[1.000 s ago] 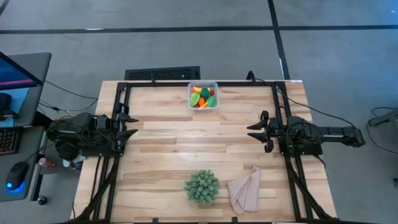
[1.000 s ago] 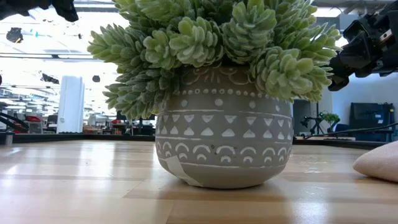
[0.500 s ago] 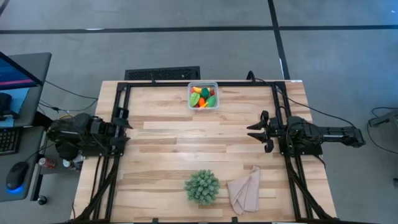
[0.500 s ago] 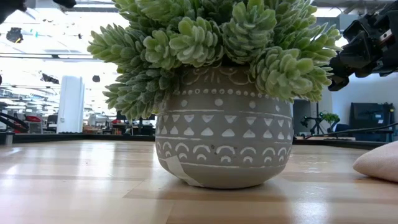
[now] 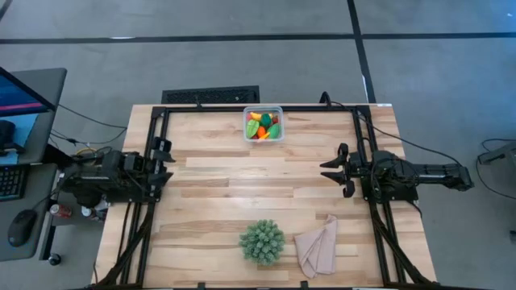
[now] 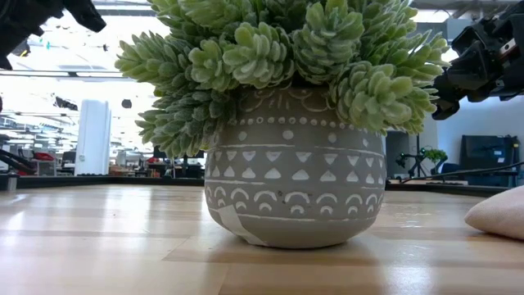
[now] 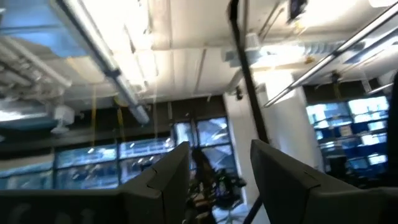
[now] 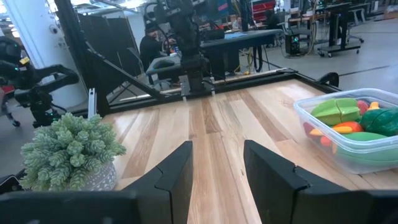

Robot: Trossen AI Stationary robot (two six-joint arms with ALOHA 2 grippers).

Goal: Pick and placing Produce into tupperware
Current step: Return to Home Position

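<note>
Produce (image 5: 263,126) sits in the tupperware (image 5: 246,121); left gripper (image 7: 220,151) and right gripper (image 8: 217,148) apparently hang open.

The tupperware (image 5: 281,126) sits at the middle of the table's (image 5: 242,177) back edge, with the produce (image 5: 263,125) piled inside it. Well apart from it, near the front edge, stands the plant (image 5: 261,241); the cloth (image 5: 318,247) lies just to its right. The left gripper (image 5: 167,160) hangs over the table's left edge and the right gripper (image 5: 326,171) over its right side, facing each other across the bare middle. Tupperware and plant both lie between them, one behind, one in front.
</note>
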